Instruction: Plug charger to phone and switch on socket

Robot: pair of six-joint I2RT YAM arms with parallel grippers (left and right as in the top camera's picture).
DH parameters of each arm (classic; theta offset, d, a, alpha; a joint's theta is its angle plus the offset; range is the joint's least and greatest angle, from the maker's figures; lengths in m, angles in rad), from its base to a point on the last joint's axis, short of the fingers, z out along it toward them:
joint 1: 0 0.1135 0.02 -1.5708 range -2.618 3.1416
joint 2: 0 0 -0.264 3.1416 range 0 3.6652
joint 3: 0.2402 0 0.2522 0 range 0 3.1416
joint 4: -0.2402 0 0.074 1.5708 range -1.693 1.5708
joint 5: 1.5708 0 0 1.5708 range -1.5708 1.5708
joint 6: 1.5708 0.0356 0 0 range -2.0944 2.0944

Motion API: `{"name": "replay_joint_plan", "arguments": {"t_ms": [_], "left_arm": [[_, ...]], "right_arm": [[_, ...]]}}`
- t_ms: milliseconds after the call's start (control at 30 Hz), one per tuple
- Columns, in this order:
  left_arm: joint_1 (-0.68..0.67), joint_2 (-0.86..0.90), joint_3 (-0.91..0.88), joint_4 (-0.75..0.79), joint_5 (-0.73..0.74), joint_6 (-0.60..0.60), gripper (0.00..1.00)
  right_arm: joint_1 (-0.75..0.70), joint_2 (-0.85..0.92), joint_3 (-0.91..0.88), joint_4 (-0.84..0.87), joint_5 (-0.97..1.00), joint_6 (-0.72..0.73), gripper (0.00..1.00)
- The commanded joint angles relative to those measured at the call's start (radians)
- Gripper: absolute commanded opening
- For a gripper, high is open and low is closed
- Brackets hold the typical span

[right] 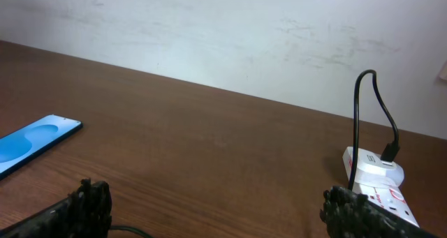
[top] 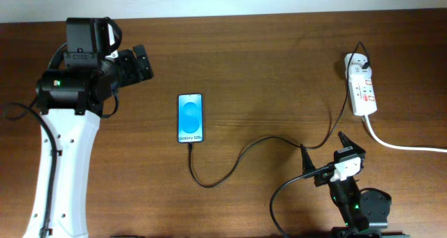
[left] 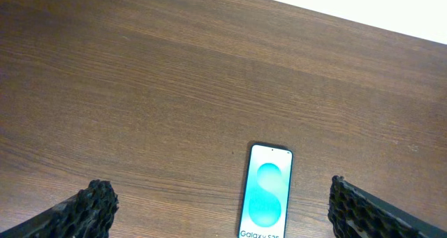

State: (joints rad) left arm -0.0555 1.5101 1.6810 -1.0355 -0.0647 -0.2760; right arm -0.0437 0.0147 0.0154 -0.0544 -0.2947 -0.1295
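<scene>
The phone [top: 190, 118] lies flat mid-table with its blue screen lit; it also shows in the left wrist view [left: 267, 196] and the right wrist view [right: 31, 144]. The charger [top: 244, 153] is a thin black cable. It runs from the socket [top: 362, 91] in a loop to the phone's near edge; whether its tip is seated I cannot tell. In the right wrist view the charger [right: 363, 112] rises from the socket [right: 377, 179]. My left gripper [top: 142, 64] [left: 222, 204] hangs open, up and left of the phone. My right gripper [top: 323, 147] [right: 220, 206] stands open over the cable, left of the socket.
A thick white cord [top: 398, 144] leaves the socket toward the right edge. The right arm's own black cable [top: 279, 196] loops near the front edge. A pale wall [right: 209, 28] stands behind the table's far edge.
</scene>
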Motion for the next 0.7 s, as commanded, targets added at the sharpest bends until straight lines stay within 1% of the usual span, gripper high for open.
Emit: {"name": "replay_joint_plan", "arguments": {"t_ms": [0,333,433,467,500,567,600,667], "left_arm": [[0.006,-0.005,0.008,0.001,-0.011,0.005,0.99],[0.006,-0.005,0.008,-0.004,-0.012,0.006,0.99],[0.001,-0.077,-0.026,0.002,-0.011,0.028,0.99],[-0.004,-0.125,-0.071,0.030,-0.011,0.053,0.99],[-0.008,-0.217,-0.182,0.116,-0.011,0.093,0.99],[-0.008,-0.364,-0.386,0.285,-0.011,0.107,0.99],[-0.008,-0.509,-0.596,0.458,-0.003,0.107,1.00],[-0.008,-0.720,-0.866,0.671,-0.003,0.119,0.99]], "right_arm": [[0.011,-0.011,-0.010,0.003,-0.016,0.014,0.98],[0.011,-0.011,-0.010,0.003,-0.016,0.014,0.98],[0.011,-0.011,-0.010,0.003,-0.016,0.014,0.98],[0.011,-0.011,-0.010,0.003,-0.016,0.014,0.98],[0.011,-0.011,-0.010,0.003,-0.016,0.014,0.98],[0.011,-0.011,-0.010,0.002,-0.016,0.014,0.98],[0.011,-0.011,-0.010,0.003,-0.016,0.014,0.98],[0.011,-0.011,-0.010,0.003,-0.016,0.014,0.98]]}}
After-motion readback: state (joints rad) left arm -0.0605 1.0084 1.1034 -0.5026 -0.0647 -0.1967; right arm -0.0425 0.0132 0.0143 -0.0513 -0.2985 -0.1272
